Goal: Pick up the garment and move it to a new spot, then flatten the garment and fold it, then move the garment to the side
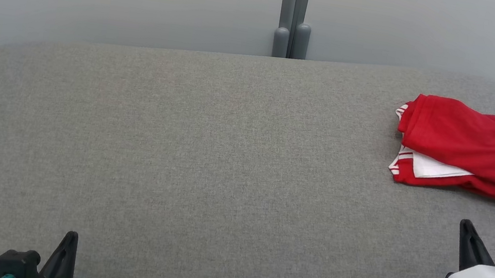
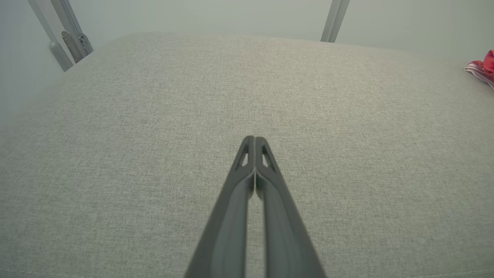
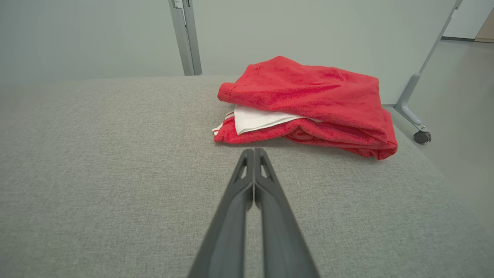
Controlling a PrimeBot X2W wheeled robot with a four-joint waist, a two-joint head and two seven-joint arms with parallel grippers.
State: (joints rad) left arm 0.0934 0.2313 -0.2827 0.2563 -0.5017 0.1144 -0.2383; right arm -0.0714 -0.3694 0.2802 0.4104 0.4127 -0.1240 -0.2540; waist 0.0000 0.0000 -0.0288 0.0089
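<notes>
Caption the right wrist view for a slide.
Shut right gripper points at the red garment on the grey cushion.

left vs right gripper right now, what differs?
1. The right gripper points at the red garment, tips just short of its near edge; the left gripper points over bare grey cushion, the garment far off to its right.
2. In the head view the right gripper reaches higher up the picture than the left gripper.
Shared: both shut, fingers pressed together, holding nothing.
</notes>
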